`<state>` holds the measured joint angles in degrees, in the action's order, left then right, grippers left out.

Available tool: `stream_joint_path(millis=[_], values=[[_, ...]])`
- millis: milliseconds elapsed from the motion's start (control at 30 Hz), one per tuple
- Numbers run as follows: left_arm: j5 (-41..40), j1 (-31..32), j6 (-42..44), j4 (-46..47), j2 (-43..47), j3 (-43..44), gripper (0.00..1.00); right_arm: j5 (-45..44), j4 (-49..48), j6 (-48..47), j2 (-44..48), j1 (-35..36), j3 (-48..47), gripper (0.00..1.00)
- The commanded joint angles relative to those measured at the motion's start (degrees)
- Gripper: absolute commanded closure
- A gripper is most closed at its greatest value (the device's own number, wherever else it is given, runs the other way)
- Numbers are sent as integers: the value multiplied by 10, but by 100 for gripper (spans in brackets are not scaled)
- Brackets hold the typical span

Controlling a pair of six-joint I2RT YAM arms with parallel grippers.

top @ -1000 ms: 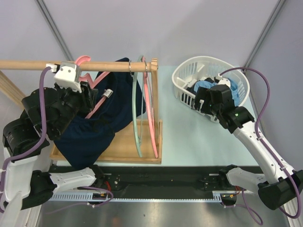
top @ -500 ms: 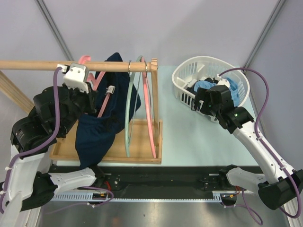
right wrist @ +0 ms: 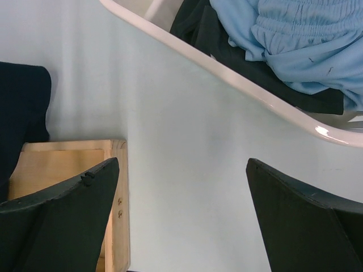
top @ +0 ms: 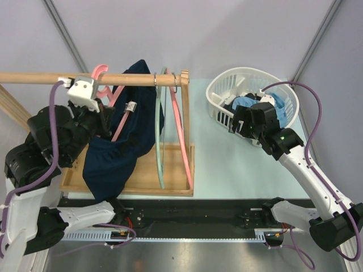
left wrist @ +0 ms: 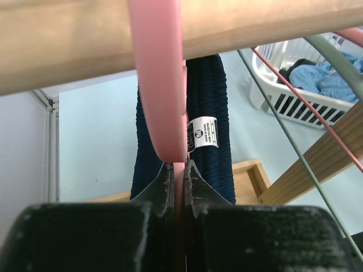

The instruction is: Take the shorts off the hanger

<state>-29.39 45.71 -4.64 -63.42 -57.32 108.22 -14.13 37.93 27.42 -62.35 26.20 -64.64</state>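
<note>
The left gripper (left wrist: 180, 173) is squeezed tight on the thin lower part of the pink hanger (left wrist: 159, 85). The two black fingers press on it from both sides. Just past the fingers hang the navy shorts (left wrist: 212, 102), with a small white tag (left wrist: 202, 132) on them. The shorts are on this hanger, right behind the gripper and a little to its right. From above, they drape down below the gripper to the wooden base (top: 170, 184) of the rack. The hanger's hook goes up over the wooden rod (left wrist: 68, 45).

To the right of the shorts, a green hanger (top: 160, 141) and a second pink hanger (top: 180, 136) hang on the same rod.

Over on the other side, the right gripper (right wrist: 181, 164) is wide open and holds nothing. It hangs above the pale blue table (right wrist: 187, 113), well apart from the navy shorts. Just past it is the white basket (right wrist: 227, 76). Inside the basket lie light blue shorts (right wrist: 295, 39) on top of dark shorts (right wrist: 227, 45).
</note>
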Motion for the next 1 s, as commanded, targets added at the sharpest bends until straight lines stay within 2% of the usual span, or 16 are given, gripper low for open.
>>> stream_joint_path(millis=[0, 233, 667, 867, 967], values=[[-20, -3, -17, 81, 56, 9, 100, -9, -6, 2, 7, 3, -2, 0], [-20, -3, -43, 147, 174, -77, 100, -4, -11, 5, 1, 4, -2, 0], [26, -3, -144, 155, 354, -304, 100, -1, -20, 9, -19, 15, -1, 0], [77, -2, -221, 187, 391, -422, 100, 27, -33, 14, -28, 15, 0, 0], [144, -3, -274, 234, 370, -483, 100, 50, -47, 18, -39, 16, 2, 0]])
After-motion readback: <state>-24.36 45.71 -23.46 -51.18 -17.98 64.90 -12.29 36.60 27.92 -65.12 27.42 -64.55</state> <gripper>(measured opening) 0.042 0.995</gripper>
